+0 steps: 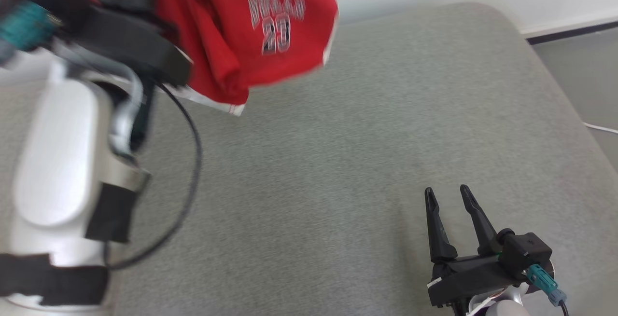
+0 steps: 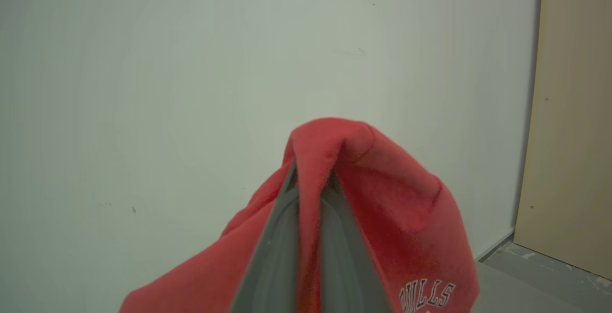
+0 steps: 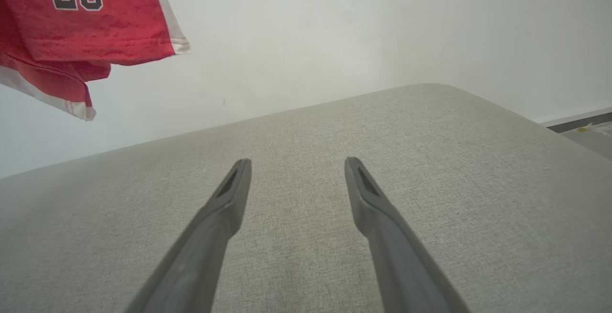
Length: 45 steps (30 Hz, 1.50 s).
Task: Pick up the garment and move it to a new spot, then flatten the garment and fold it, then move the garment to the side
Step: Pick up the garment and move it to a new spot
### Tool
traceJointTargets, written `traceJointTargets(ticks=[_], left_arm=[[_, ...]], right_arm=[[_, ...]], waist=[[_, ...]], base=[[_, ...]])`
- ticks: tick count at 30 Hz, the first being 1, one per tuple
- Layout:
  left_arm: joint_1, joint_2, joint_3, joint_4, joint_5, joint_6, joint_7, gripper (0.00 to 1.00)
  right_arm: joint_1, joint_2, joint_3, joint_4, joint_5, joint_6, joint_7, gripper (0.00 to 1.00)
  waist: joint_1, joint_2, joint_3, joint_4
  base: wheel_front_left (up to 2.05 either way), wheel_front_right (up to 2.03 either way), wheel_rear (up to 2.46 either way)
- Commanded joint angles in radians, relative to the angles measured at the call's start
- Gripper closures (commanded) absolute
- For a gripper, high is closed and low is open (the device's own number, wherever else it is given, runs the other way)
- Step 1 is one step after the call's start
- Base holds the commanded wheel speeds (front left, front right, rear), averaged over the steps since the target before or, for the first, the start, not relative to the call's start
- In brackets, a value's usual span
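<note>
The garment (image 1: pixel 241 31) is a red jersey with white trim and the number 23. It hangs in the air above the far left of the grey cushioned surface (image 1: pixel 362 161). My left gripper (image 2: pixel 311 179) is shut on a fold of the garment (image 2: pixel 382 208), which drapes over both fingers. In the head view that gripper's fingertips are cut off by the top edge of the picture. My right gripper (image 1: pixel 449 195) rests low at the near right with its fingers apart and nothing between them. From the right wrist the garment (image 3: pixel 81 26) hangs at the upper left, far from the right gripper (image 3: pixel 296 165).
A pale wall (image 3: pixel 334 31) stands behind the surface. The surface's right edge drops to a grey floor (image 1: pixel 579 75) with a white cable (image 1: pixel 601 128). A black cable (image 1: pixel 188 161) loops from my left arm. A beige panel (image 2: pixel 573 112) stands at the right.
</note>
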Motion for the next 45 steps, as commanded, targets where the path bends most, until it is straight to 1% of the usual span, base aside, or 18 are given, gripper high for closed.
traceJointTargets(ticks=[1, 4, 7, 12, 16, 18, 19, 20, 25, 29, 34, 37, 45], left_arm=[[0.026, -0.015, -0.005, 0.006, -0.006, 0.002, -0.009, 1.0], [0.081, -0.055, -0.039, 0.033, -0.01, 0.004, -0.024, 1.0], [0.143, -0.081, -0.064, 0.07, -0.019, 0.009, -0.041, 1.0], [0.246, -0.103, -0.104, 0.181, -0.029, 0.005, -0.062, 1.0], [0.291, -0.104, -0.155, 0.3, -0.01, 0.002, -0.091, 1.0], [0.307, -0.115, -0.173, 0.353, -0.019, 0.0, -0.104, 1.0], [0.308, -0.119, -0.186, 0.372, -0.019, -0.002, -0.112, 0.59], [0.306, -0.123, -0.191, 0.387, -0.027, -0.003, -0.122, 0.0], [0.286, -0.135, -0.211, 0.413, -0.055, -0.007, -0.173, 0.0], [0.264, -0.139, -0.222, 0.386, -0.065, -0.008, -0.206, 0.0], [0.251, -0.107, -0.211, 0.313, -0.071, -0.003, -0.22, 0.0], [0.27, -0.087, -0.192, 0.263, -0.071, 0.014, -0.227, 0.0], [0.375, -0.002, -0.113, 0.126, -0.053, 0.071, -0.243, 0.0]], right_arm=[[0.006, 0.002, 0.001, 0.0, 0.003, -0.002, -0.001, 0.0], [0.01, 0.002, -0.001, -0.003, 0.003, -0.002, -0.001, 0.0], [0.009, 0.002, 0.003, -0.005, 0.006, -0.002, -0.001, 0.0], [0.0, 0.002, 0.005, -0.001, 0.013, -0.002, -0.001, 0.0], [-0.009, 0.002, 0.005, 0.015, 0.009, -0.002, -0.001, 0.0], [-0.012, 0.002, 0.003, 0.02, 0.005, -0.002, -0.001, 0.0], [-0.013, 0.002, 0.002, 0.022, 0.003, -0.002, 0.0, 0.0], [-0.013, 0.002, 0.002, 0.023, 0.001, -0.002, -0.001, 0.0], [-0.008, 0.002, 0.0, 0.021, -0.006, -0.002, 0.0, 0.0], [0.012, 0.002, -0.007, 0.02, -0.01, -0.002, -0.001, 0.0], [0.025, 0.002, -0.011, 0.023, -0.013, -0.002, -0.001, 0.0], [0.034, 0.002, -0.013, 0.019, -0.014, -0.002, 0.0, 0.0], [0.051, 0.002, -0.027, 0.004, -0.023, -0.002, -0.001, 0.0]], waist=[[0.0001, 0.0001, -0.011, -0.047], [0.0001, 0.0001, -0.006, -0.065], [0.0001, 0.0001, 0.003, -0.078], [0.0001, 0.0001, 0.017, -0.083], [0.0001, 0.0001, 0.022, -0.071], [0.0001, 0.0001, 0.02, -0.063], [0.0001, 0.0001, 0.019, -0.058], [0.0001, 0.0001, 0.017, -0.054], [0.0001, 0.0001, 0.003, -0.03], [0.0001, 0.0001, -0.02, -0.003], [0.0001, 0.0001, -0.047, 0.031], [0.0001, 0.0001, -0.061, 0.049], [0.0001, 0.0001, -0.098, 0.1]], base=[[0.0, 0.0, 0.0], [0.0, 0.0, 0.0], [0.0, 0.0, 0.0], [0.0, 0.0, 0.0], [0.0, 0.0, 0.0], [0.0, 0.0, 0.0], [0.0, 0.0, 0.0], [0.0, 0.0, 0.0], [0.0, 0.0, 0.0], [0.0, 0.0, 0.0], [0.0, 0.0, 0.0], [0.0, 0.0, 0.0], [0.0, 0.0, 0.0]])
